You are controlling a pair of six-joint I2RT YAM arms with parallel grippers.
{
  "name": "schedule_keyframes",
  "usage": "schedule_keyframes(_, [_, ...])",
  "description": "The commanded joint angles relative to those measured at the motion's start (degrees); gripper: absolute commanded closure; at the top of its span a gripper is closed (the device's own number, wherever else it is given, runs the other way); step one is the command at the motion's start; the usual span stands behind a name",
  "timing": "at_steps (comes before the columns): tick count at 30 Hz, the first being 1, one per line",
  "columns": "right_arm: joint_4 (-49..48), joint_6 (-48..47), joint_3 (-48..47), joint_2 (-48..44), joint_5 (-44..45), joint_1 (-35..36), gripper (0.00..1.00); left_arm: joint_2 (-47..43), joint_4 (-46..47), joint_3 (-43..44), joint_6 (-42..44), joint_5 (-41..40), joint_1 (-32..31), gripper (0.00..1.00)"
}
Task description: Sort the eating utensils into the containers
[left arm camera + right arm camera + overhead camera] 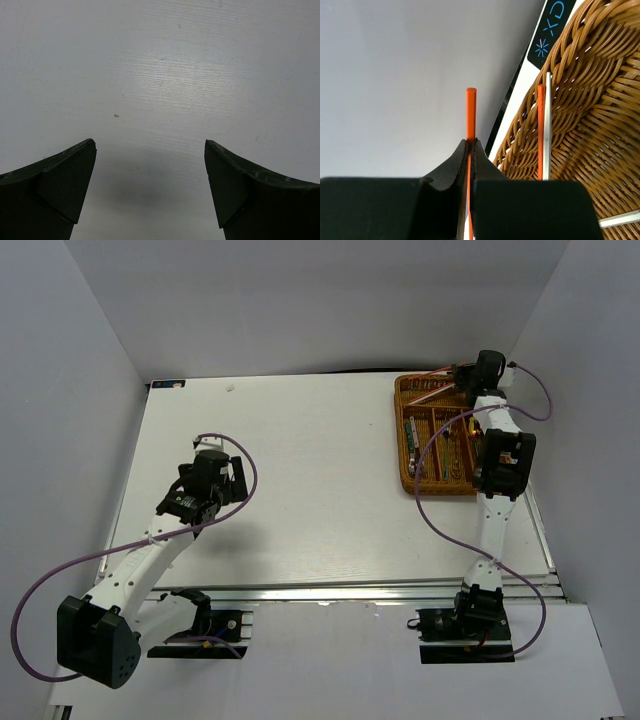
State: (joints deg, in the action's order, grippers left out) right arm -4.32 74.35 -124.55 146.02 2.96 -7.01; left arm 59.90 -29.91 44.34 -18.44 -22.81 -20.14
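The brown wicker tray stands at the far right of the table, with several utensils in its long slots. My right gripper hovers over the tray's far crosswise slot, shut on a red chopstick that sticks out past the fingertips. In the right wrist view a second red chopstick and a silver chopstick lie in the tray. My left gripper is open and empty over bare table at the left.
The white table ends at grey walls on the left, back and right. A black label lies on the table just beyond the tray's far edge.
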Motion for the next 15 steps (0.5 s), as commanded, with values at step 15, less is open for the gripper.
schedule_keyframes(15, [8.0,-2.3,-2.5,2.0,4.0,-0.9,1.00,-1.6,0.8,-0.5,0.5,0.4,0.0,0.02])
